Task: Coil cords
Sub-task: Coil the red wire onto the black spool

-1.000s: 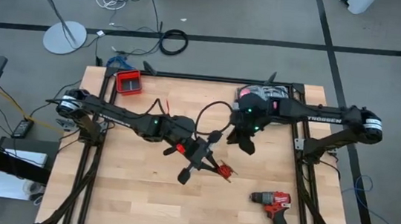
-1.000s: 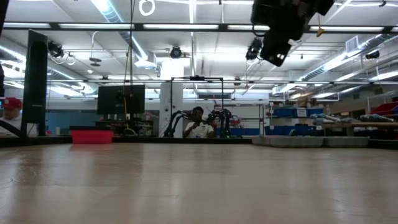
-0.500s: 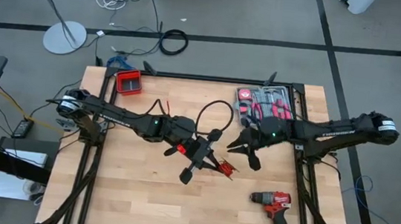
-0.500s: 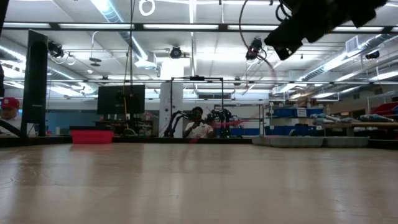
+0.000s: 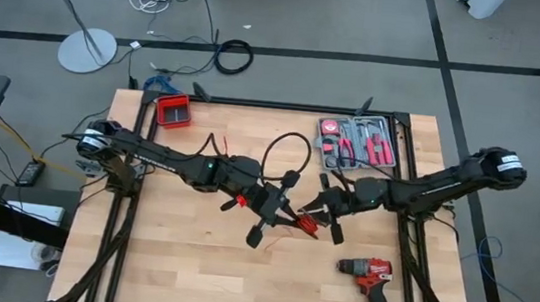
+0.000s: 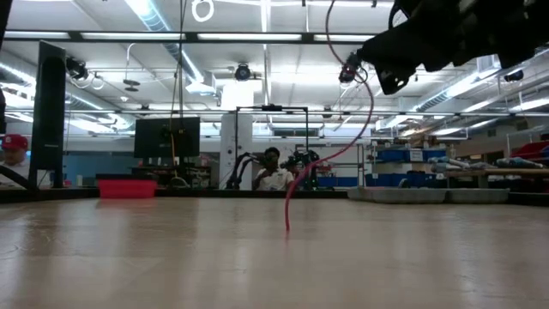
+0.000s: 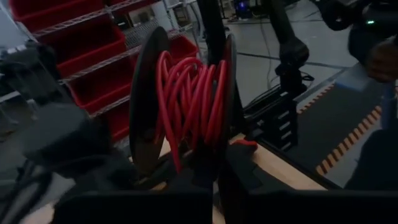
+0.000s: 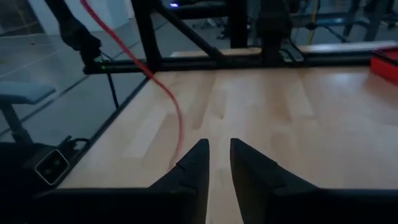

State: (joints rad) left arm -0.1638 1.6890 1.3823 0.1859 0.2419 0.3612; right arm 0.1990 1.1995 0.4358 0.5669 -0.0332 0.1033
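Pale wood planking forms the table (image 5: 168,261), and the work is held above its middle. A black reel (image 7: 142,106), partly wound with the cords (image 7: 189,93), is gripped by the closed left gripper (image 5: 262,209), with small red clips showing beside it. One loose red strand (image 6: 343,146) hangs from above and touches the table top in the low view. A black loop (image 5: 288,151) arcs away towards the far edge.

The right gripper (image 8: 217,144) is placed just beside the reel, on the side towards the right edge. Its fingers (image 8: 189,171) are parted by a narrow gap and nothing is held between them; the red strand passes beside them, untouched.

The step in hand is judged to be catching the free strand so it can be wound on. It would be done well if the strand were taken close to the reel, kept lightly taut, and laid between the two discs rather than over a rim. The reel should be held steady meanwhile, and the trailing end watched for snags.

Counted: two arms, one reel, one loose red strand, one black loop. One red drill (image 5: 369,280) is seen near the near right corner, one open tool case (image 5: 356,143) at the far right corner, and one red bin (image 5: 174,111) at the far left corner.
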